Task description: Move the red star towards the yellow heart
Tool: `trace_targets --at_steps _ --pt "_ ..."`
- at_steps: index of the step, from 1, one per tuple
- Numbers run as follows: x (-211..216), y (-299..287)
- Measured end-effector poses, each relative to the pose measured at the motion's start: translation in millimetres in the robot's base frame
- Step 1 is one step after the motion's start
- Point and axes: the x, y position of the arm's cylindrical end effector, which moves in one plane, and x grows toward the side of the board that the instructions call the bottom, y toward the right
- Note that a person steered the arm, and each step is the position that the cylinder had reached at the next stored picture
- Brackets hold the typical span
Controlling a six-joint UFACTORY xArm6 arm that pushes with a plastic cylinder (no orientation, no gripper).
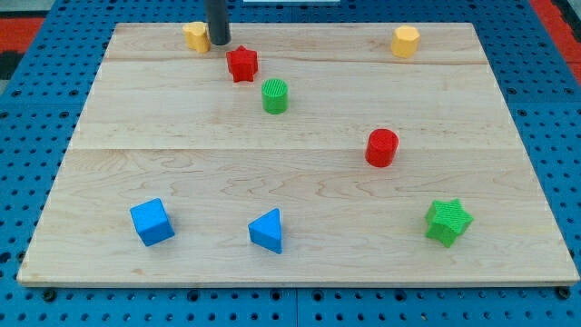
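The red star point(241, 64) lies near the view's top, left of centre. The yellow heart point(195, 36) sits at the top edge of the board, up and to the left of the star. My tip point(219, 42) stands between them, just right of the yellow heart and just above-left of the red star. It is close to both; I cannot tell if it touches either.
A green cylinder point(275, 95) lies just below-right of the star. A yellow hexagon-like block point(405, 41) is at top right, a red cylinder point(382, 147) at mid right, a green star point(448, 221) at bottom right. A blue cube point(151, 222) and blue triangle point(267, 231) lie near the bottom. The wooden board point(290, 272) rests on blue pegboard.
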Motion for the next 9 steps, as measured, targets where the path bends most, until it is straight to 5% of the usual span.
trace_targets --at_steps 3,5,6,8,9 --pt "-23 -27" --pt "-8 119" --pt "18 135" --pt "65 99" --pt "51 45"
